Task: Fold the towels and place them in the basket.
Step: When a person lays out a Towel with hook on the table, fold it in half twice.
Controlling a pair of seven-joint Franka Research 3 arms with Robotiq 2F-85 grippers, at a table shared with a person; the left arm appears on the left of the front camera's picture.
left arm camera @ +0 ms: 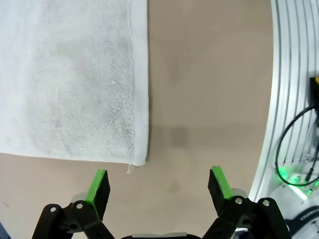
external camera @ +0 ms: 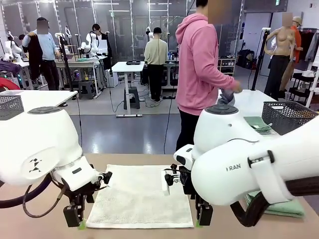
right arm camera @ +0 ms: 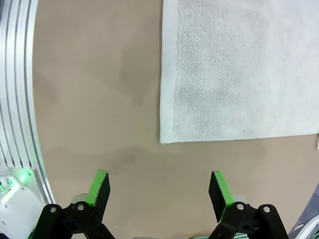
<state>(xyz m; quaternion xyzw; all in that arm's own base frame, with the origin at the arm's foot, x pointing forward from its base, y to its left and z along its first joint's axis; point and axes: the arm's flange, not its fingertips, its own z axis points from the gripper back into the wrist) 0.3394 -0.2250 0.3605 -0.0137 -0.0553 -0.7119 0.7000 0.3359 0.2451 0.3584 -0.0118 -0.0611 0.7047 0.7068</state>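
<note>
**Both grippers hovering wide open at the near corners of the spread towel**
The left gripper [left arm camera: 159, 181] is pointing straight down at the tabletop [left arm camera: 209, 99] just off one near corner of the cream-white towel [external camera: 139, 196], and the right gripper [right arm camera: 159, 181] is mirroring it at the other, each holding nothing. The towel is lying flat between them. A folded mint green towel [external camera: 279, 208] is sitting to its right. The basket [external camera: 291, 117] is standing on a white table [external camera: 249, 102] beyond, its contents hidden.

Left arm [external camera: 35, 144] white, dark cable [external camera: 20, 198] looped beneath. Right arm [external camera: 234, 174] white, black strap [external camera: 264, 179] fitted. Left gripper [left arm camera: 159, 186], right gripper [right arm camera: 159, 186] black, green-padded.
</note>
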